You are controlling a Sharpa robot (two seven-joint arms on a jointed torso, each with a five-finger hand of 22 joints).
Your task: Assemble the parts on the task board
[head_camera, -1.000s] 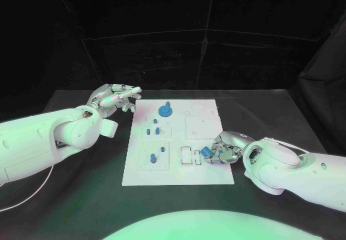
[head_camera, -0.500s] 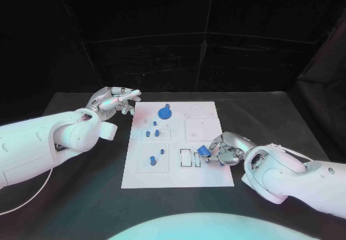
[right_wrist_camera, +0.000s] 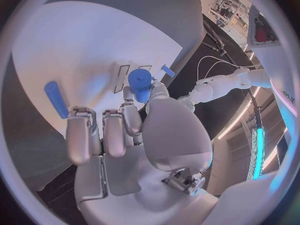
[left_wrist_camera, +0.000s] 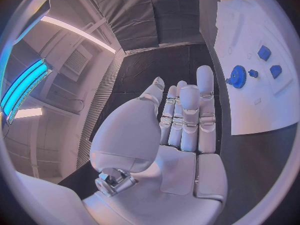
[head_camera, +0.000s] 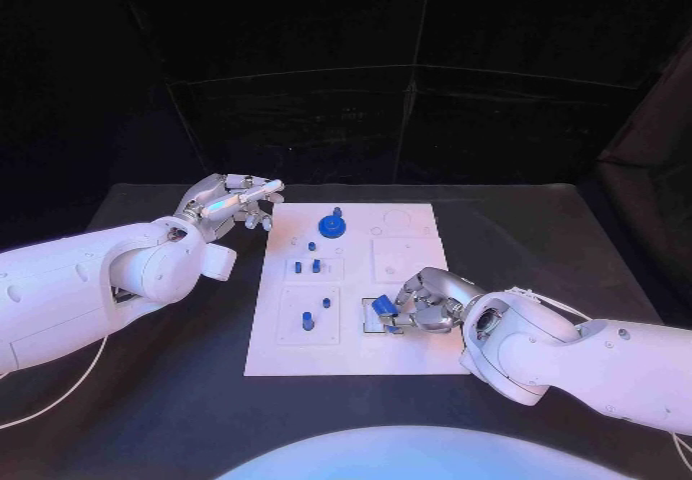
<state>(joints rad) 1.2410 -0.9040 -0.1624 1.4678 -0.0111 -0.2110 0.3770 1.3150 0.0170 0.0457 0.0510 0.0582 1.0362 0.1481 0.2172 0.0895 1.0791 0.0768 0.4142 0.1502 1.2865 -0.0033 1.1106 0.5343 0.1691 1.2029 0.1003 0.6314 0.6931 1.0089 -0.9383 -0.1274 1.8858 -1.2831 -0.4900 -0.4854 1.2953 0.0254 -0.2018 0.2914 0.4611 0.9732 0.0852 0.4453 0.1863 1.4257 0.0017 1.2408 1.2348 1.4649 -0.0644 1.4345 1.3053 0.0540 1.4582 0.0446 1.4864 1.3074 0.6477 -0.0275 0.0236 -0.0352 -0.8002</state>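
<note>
While the right hand (head_camera: 418,305) hangs low over the near right part of the task board (head_camera: 411,350), it pinches a small blue part (head_camera: 385,306) between thumb and a finger, just above the pair of narrow rectangular slots (head_camera: 375,316) cut into the plate. In the right wrist view the same blue part (right_wrist_camera: 140,81) sits at the tips of the hand (right_wrist_camera: 125,130), a rounded cap pressed between thumb and finger, with the other fingers curled down beside it and the two slots (right_wrist_camera: 129,77) close beyond; whether the part touches the board I cannot tell. The left hand (head_camera: 231,205) is held above the black table (head_camera: 144,420) just off the board's far left corner, holding nothing. In the left wrist view its fingers (left_wrist_camera: 187,115) lie straight and close together, the palm open. On the board, a blue gear (head_camera: 332,225) sits near the far edge, two short blue pegs (head_camera: 306,266) stand side by side in a square panel left of centre, a smaller blue piece (head_camera: 310,245) lies between them and the gear, and nearer the robot another blue peg (head_camera: 306,320) stands in the lower left panel with a tiny blue piece (head_camera: 326,302) beside it.
</note>
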